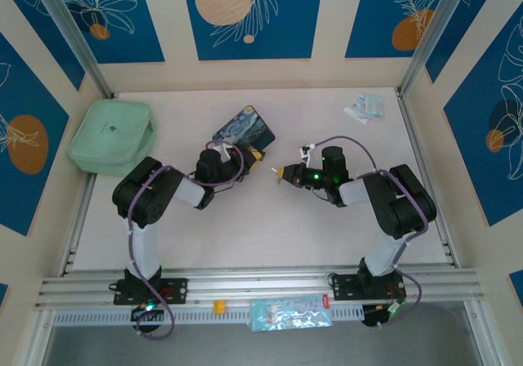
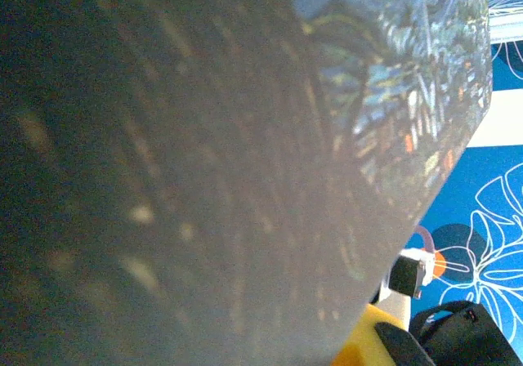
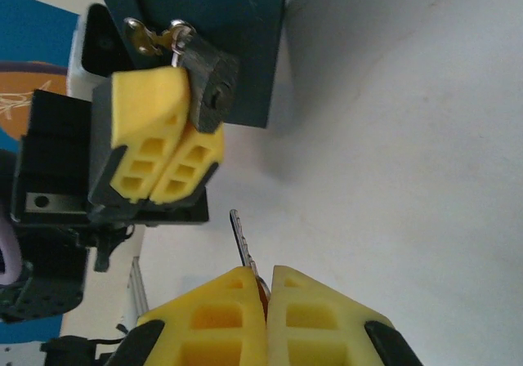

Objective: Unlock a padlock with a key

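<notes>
Right gripper point(image 3: 263, 276) pinches key point(image 3: 241, 239) (blade toward padlock point(image 3: 211, 84)), near left gripper point(image 3: 186, 125).

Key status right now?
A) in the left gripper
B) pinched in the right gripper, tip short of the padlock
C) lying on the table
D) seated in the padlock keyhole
B: the key sticks up from the right gripper, whose fingers are shut on it, with an open gap between its tip and the padlock.

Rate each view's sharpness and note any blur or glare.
Top external: evenly lit, sharp, soft shadows. Left wrist: the tin is too close, a defocused blur with speckled glints. Right wrist: padlock and key crisp, pale table slightly washed out.
</notes>
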Tool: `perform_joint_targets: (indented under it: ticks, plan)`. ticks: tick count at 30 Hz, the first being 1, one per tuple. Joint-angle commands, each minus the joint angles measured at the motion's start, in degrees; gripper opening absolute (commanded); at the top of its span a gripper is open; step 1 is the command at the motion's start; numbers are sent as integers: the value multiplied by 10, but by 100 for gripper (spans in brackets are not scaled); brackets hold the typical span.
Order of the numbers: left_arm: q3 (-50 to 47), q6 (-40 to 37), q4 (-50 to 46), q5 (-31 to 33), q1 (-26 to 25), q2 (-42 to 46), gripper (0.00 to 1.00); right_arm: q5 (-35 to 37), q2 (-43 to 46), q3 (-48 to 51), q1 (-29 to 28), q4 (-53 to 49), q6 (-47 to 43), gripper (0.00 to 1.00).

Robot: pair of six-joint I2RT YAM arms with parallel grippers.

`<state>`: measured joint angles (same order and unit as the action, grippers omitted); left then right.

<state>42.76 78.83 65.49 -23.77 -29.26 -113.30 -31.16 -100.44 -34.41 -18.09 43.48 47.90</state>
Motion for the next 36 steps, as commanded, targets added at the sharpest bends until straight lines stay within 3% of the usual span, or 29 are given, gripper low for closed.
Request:
perform_joint_targets:
  ticks: [1, 36]
  plan:
    - [-14, 17, 53, -27, 5, 17, 0, -42, -20, -18, 2, 58, 25, 0]
    - [-19, 17, 70, -29, -13, 25, 0, -34, -80, -61, -14, 120, 77, 0]
